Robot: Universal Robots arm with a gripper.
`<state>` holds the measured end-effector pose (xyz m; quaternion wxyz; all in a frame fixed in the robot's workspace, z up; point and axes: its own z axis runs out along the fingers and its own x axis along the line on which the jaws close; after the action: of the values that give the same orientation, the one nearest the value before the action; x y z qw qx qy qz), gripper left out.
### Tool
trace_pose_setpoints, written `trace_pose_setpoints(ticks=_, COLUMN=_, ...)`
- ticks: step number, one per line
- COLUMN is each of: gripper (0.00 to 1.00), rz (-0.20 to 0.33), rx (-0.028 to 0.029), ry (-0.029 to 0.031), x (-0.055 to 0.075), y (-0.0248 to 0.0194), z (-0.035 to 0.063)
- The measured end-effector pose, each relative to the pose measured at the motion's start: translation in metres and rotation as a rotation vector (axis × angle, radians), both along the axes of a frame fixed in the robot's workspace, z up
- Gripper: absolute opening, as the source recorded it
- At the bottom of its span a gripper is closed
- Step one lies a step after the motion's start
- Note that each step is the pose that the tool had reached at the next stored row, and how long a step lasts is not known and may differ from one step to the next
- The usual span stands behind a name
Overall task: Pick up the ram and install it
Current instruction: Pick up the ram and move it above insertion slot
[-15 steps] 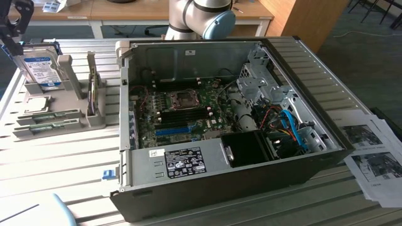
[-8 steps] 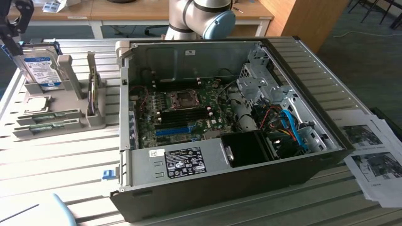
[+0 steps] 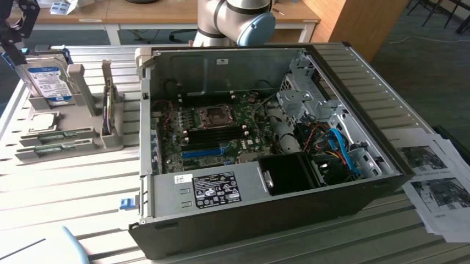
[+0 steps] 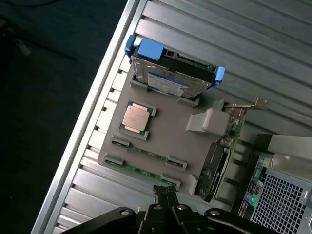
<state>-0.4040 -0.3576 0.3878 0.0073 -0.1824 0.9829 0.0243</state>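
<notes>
- Wrist view: the gripper [image 4: 165,194] is clenched, its fingers pressed together, with the tips high above the holder.
- The ram stands on edge in the outermost slot of the grey holder [image 4: 170,131], beside a second green strip [image 4: 146,153] and a processor chip [image 4: 135,117].
- Exterior view: the holder stands on the bench [image 3: 74,187] at that view's left, with the open computer case [image 3: 257,225] to its right.

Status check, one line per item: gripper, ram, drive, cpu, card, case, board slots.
gripper: shut, empty, well away from the ram
ram: two sticks on edge in the grey holder, not picked up
hard drive: upright in its holder slot
CPU: flat in its recess
expansion card: standing on edge in holder
PC case: on its side, panel off
black motherboard slots: look empty
</notes>
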Motion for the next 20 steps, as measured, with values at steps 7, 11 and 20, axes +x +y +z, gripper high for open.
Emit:
trace_pose_setpoints(ticks=7, gripper=0.09, rz=0.085, rx=0.0, ry=0.0, x=0.0, y=0.0, z=-0.0001)
trace_pose_setpoints(ticks=11, gripper=0.09, rz=0.134, rx=0.0, ry=0.0, x=0.0, y=0.0, z=-0.0001)
trace_pose_setpoints(ticks=20, gripper=0.09, rz=0.251, rx=0.0, ry=0.0, x=0.0, y=0.0, z=-0.0001)
